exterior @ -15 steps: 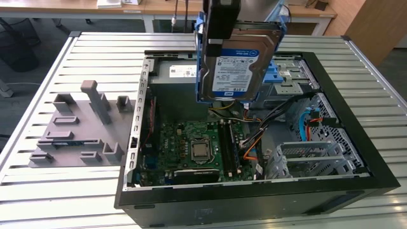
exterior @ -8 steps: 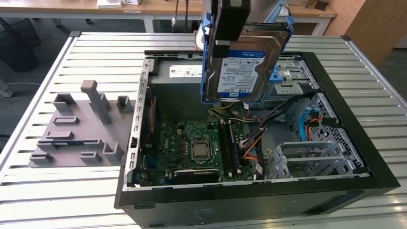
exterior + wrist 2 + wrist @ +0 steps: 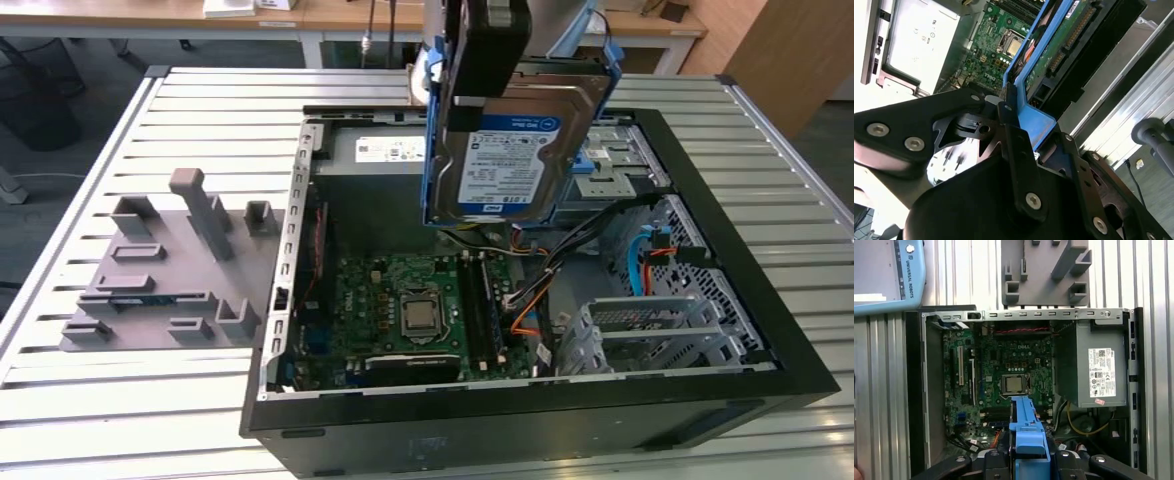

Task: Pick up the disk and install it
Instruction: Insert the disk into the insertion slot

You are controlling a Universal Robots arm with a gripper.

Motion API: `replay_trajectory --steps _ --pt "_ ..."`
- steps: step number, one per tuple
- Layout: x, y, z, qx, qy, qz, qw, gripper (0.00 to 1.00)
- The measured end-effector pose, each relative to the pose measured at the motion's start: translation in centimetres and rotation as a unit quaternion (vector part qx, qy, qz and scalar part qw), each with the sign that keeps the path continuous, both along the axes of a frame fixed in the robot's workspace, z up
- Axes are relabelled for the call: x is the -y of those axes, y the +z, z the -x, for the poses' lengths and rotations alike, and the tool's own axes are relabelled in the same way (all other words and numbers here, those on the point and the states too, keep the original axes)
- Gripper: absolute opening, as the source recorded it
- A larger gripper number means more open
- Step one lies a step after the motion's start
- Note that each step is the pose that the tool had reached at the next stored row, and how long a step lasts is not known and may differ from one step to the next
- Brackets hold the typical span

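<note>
The disk, a silver hard drive with a white-and-blue label and a blue frame, hangs upright in the air above the open computer case. My gripper is shut on its upper edge. The drive's lower edge is over the back of the motherboard. In the second wrist view the black fingers clamp the blue frame, and the disk's green circuit board faces sideways. In the first wrist view the disk appears edge-on between the jaws of the gripper.
The case lies on its side on a slatted metal table. Inside are a grey power-supply box, a metal drive cage and orange and blue cables. A grey fixture with upright posts sits at the exterior view's left.
</note>
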State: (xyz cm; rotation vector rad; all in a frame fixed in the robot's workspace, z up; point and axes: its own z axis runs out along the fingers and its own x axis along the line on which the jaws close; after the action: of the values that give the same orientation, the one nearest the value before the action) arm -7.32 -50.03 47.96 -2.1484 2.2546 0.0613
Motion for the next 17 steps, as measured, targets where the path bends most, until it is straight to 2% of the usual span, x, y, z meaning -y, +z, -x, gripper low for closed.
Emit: replay_trajectory --steps 10,17 --pt "1.22 0.0 -0.01 0.0 0.0 0.0 1.0 0.37" --pt "1.63 0.0 -0.22 -0.0001 0.0 0.0 1.0 0.37"
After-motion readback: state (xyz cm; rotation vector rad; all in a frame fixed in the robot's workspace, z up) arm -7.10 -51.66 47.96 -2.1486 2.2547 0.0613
